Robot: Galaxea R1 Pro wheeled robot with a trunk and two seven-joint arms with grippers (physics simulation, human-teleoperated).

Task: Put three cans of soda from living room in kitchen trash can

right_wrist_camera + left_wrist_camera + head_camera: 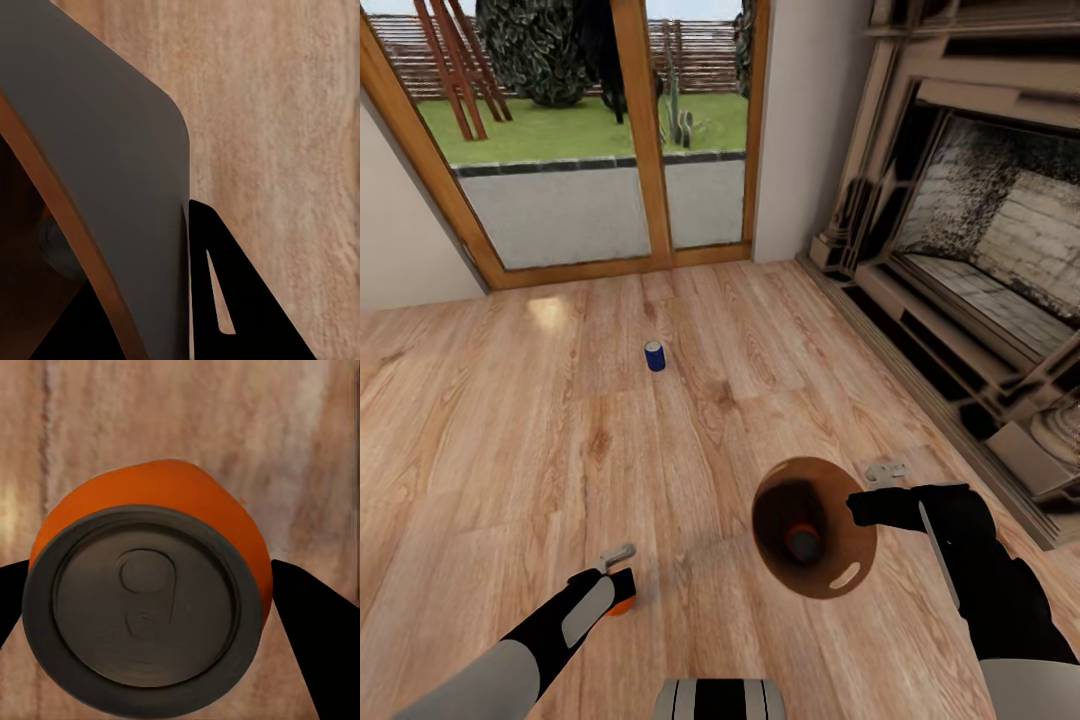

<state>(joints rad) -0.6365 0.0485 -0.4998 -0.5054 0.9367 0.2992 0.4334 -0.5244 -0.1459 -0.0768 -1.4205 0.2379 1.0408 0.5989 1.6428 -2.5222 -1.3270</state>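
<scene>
One orange soda can point(804, 541) already sits inside the tan-lined grey trash bucket point(830, 575) my right end effector point(857, 507) grips by the rim. Left end effector point(622, 577) holds a second orange can point(150, 592) up off the floor. Dark blue can point(654, 355) waits near the glass doors point(610, 130).
</scene>
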